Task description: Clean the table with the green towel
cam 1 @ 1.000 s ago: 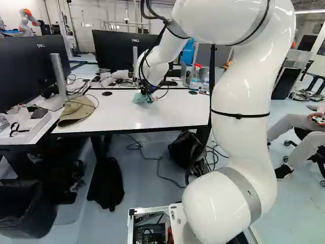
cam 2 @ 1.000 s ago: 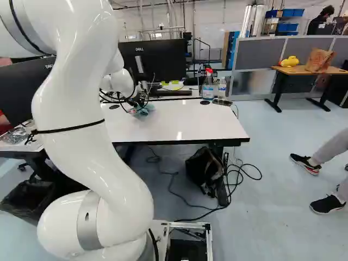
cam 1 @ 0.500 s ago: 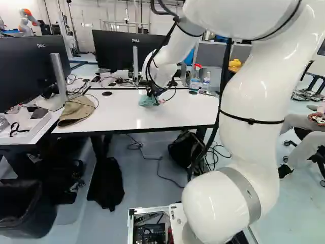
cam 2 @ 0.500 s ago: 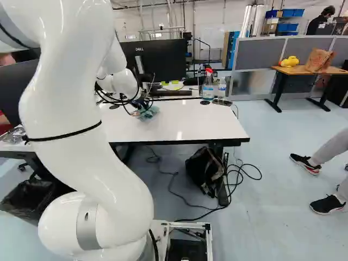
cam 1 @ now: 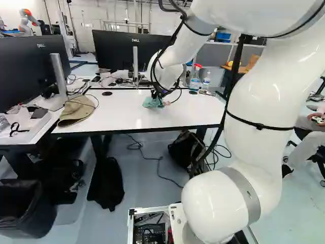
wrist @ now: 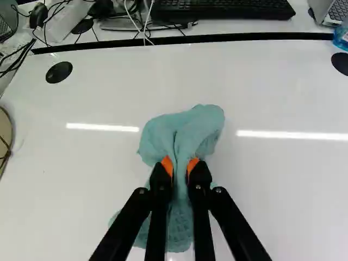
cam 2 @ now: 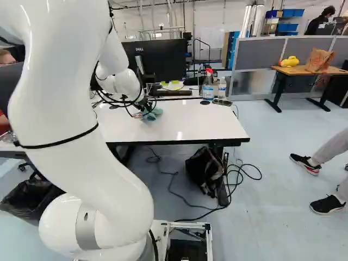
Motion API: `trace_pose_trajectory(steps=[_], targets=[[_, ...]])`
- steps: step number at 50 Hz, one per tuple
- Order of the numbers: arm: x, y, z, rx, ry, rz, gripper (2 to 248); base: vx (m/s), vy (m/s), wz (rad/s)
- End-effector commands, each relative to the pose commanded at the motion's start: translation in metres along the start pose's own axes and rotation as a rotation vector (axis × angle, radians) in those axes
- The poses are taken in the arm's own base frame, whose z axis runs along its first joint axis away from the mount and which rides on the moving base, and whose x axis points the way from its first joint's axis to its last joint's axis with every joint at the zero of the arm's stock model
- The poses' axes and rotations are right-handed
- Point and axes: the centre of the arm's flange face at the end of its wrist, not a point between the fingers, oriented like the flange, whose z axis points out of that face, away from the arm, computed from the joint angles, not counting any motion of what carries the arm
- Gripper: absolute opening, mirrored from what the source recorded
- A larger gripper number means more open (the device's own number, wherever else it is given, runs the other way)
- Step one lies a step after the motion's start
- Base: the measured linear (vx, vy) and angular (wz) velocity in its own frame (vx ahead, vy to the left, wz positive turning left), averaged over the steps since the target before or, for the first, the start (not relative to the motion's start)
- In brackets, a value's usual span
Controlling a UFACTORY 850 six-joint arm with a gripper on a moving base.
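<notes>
White tabletop (cam 1: 119,113) (dark monitor (cam 1: 114,51) behind it) lies beneath the pincer (cam 1: 157,95) pinching the green towel (wrist: 182,133).

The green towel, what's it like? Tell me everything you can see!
The towel is pale blue-green cloth that looks soft, with a waffle-like texture on part of it. It lies bunched and creased on the white table. The gripper pinches its middle from both sides. One rumpled puff spreads ahead of the gripper, and the rest lies underneath it.
</notes>
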Motion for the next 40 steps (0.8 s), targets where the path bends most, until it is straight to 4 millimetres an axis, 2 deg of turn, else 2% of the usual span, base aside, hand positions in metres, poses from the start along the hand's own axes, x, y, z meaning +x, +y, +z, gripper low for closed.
trace_pose_trajectory(steps=[40], targets=[[0.0006,-0.0001,-0.0012,0.0,0.002,0.0,47,0.0,0.0,0.0]])
